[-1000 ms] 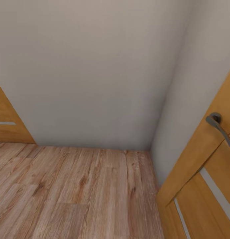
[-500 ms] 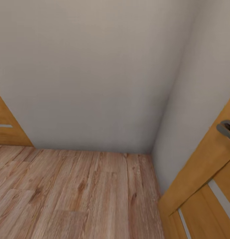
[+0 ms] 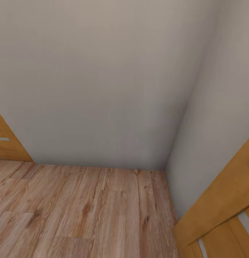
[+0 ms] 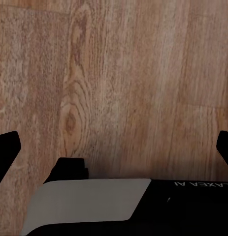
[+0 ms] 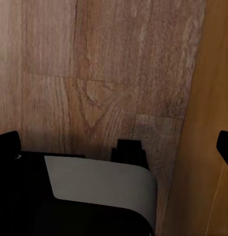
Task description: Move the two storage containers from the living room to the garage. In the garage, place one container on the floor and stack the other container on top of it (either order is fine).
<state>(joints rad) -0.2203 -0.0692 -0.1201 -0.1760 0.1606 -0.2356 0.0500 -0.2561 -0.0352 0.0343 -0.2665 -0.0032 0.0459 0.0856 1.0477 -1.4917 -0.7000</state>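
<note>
Against half a second ago the head view has slid away from the wooden door (image 3: 217,215) at lower right toward the wall corner (image 3: 167,165), so the robot is driving forward, both claws (image 4: 114,142) (image 5: 118,142) spread open above the plank floor (image 3: 85,211), carrying neither container.

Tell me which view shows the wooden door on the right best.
The head view: the wooden door leans along the right wall, frame and glass strip visible. The right wrist view catches just a plain orange edge. The left wrist view has plank floor.

Two walls (image 3: 103,82) meet in a corner ahead above the plank floor (image 3: 85,208), doors at left (image 3: 4,143) and right (image 3: 217,208).
</note>
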